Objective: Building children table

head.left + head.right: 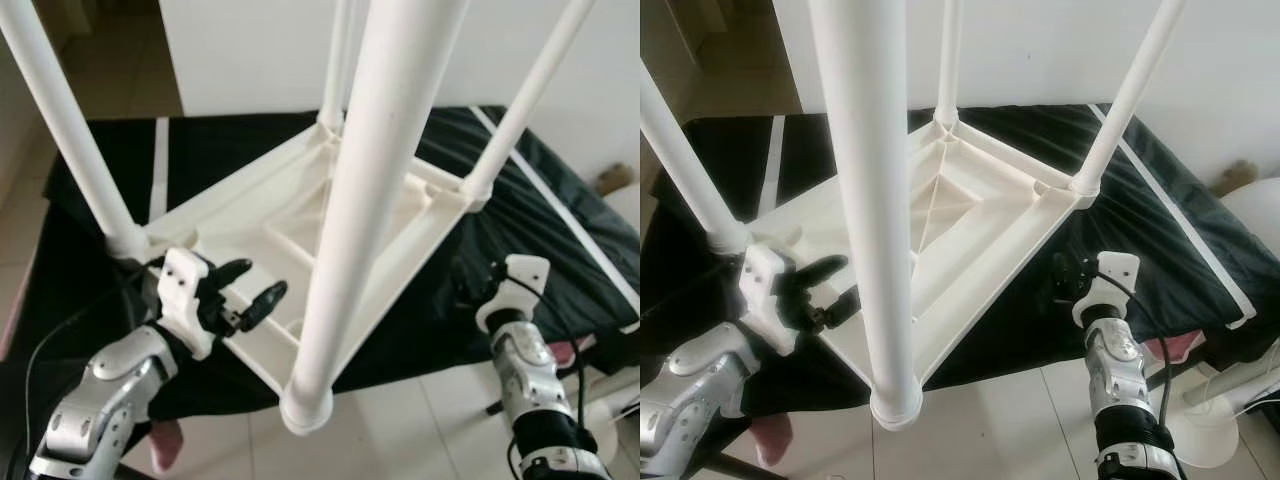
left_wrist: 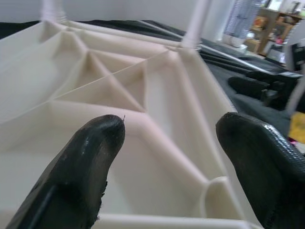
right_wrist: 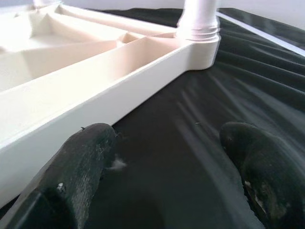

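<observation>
- The nearest table leg point(image 1: 365, 190) rises from the upturned white table point(image 1: 980, 215), its top cut off.
- Table lies on black cloth point(image 1: 540, 230).
- Left gripper point(image 1: 252, 290) spread over the table's rim.
- Right gripper point(image 3: 167, 157) unclenched beside the table; fingertips obscured from above.

Domestic room, likely a home: pale tiled floor point(image 1: 400, 420), plain white wall point(image 1: 1040, 50), a low surface draped in black cloth point(image 1: 1140, 200), and a distant wooden shelf unit point(image 2: 267, 24) holding small items
</observation>
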